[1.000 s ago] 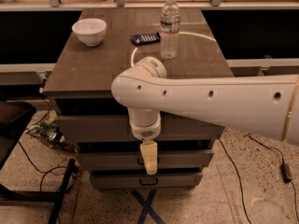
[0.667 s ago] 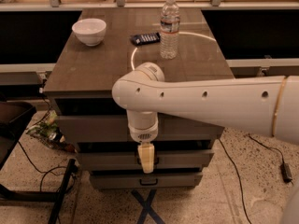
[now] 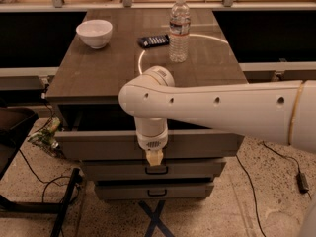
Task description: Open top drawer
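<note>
The top drawer (image 3: 98, 144) is the widest grey front, right under the dark tabletop (image 3: 98, 78). It stands pulled out a little, with a dark gap showing behind its front. My gripper (image 3: 154, 158) hangs from the white arm (image 3: 217, 107) at the middle of this front. Its cream fingertips are still partly open where the drawer's handle is, and the handle itself is hidden behind them. Below are the mid-sized drawer with its dark handle (image 3: 156, 170) and the smallest drawer (image 3: 157, 192).
On the tabletop stand a white bowl (image 3: 94, 33), a water bottle (image 3: 179, 29) and a dark flat packet (image 3: 153, 41). A dark stand (image 3: 15, 132) and cables (image 3: 44, 181) are at the left. A cable and adapter (image 3: 300, 180) lie on the floor at the right.
The top drawer front has come out toward me with the gripper at its middle. The gap under the tabletop is wider than before.
</note>
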